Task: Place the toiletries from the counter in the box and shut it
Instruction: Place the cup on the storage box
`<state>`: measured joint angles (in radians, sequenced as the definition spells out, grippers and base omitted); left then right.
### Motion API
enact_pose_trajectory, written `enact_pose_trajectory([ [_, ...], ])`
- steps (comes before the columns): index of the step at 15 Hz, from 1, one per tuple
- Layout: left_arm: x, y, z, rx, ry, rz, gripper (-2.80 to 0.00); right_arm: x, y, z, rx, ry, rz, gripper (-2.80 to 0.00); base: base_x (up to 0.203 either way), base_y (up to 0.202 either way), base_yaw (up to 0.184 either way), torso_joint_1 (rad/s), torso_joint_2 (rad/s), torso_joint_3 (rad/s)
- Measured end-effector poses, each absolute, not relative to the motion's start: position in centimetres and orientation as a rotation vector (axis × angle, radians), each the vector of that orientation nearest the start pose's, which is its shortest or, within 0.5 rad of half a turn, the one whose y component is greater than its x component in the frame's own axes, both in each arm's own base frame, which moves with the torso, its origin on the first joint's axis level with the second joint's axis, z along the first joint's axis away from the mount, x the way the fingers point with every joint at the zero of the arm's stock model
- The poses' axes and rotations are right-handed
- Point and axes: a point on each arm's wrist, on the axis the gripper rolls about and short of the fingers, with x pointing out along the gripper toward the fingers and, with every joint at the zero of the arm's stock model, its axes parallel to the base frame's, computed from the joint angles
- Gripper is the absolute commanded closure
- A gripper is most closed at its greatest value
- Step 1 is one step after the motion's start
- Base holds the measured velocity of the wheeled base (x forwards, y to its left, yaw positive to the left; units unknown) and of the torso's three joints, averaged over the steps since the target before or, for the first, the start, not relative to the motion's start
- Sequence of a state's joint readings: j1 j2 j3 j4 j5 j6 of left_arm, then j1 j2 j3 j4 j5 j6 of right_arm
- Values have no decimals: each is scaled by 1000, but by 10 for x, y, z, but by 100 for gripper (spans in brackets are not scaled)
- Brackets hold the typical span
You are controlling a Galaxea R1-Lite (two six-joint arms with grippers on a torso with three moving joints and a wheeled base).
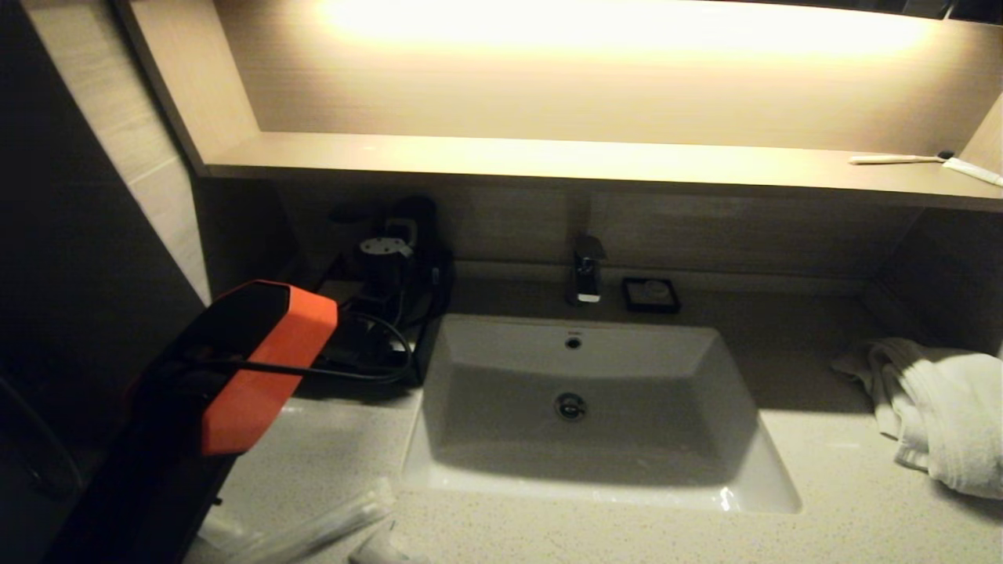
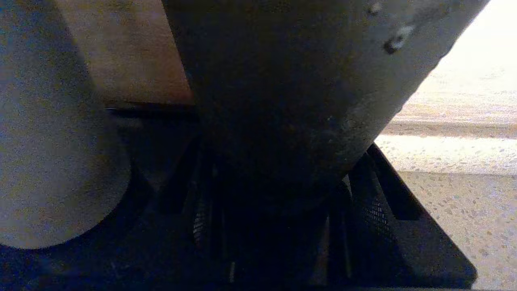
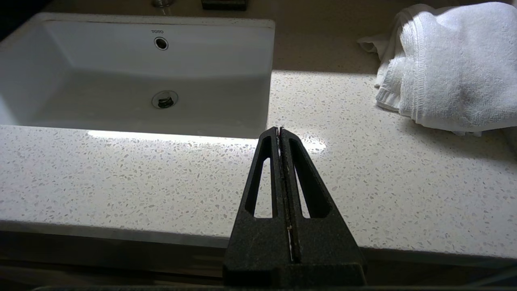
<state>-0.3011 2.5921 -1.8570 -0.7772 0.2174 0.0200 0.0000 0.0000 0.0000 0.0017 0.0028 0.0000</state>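
Left arm (image 1: 258, 368) reached over the counter's (image 1: 823, 501) far-left corner; its gripper was partly open, but whether it held anything could not be told. Right gripper (image 3: 279, 131) sat closed and empty above the near edge. Wrapped toiletries (image 1: 329, 525) lay near-left.

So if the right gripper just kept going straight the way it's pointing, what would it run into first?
Probably nothing solid at once: the right gripper, shut, points over the bare speckled counter toward the near right corner of the white basin. That basin edge looks first in line, though depth is unclear.

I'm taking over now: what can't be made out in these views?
- Whether the left gripper holds anything: head view, behind the left arm; left wrist view too dark and close.
- Box: not identifiable in any view.
- Toiletries: head view, cut by the bottom edge and partly behind the arm.
- Items on the shelf: too small.
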Motion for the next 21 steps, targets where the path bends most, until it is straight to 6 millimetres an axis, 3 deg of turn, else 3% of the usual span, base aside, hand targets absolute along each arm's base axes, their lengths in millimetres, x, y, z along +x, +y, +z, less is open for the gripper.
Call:
enact_pose_trajectory([
  [21, 522, -150, 103, 29, -37, -69, 0, -23, 0, 75, 0, 2, 3, 0, 0, 0, 0, 0, 0, 0],
])
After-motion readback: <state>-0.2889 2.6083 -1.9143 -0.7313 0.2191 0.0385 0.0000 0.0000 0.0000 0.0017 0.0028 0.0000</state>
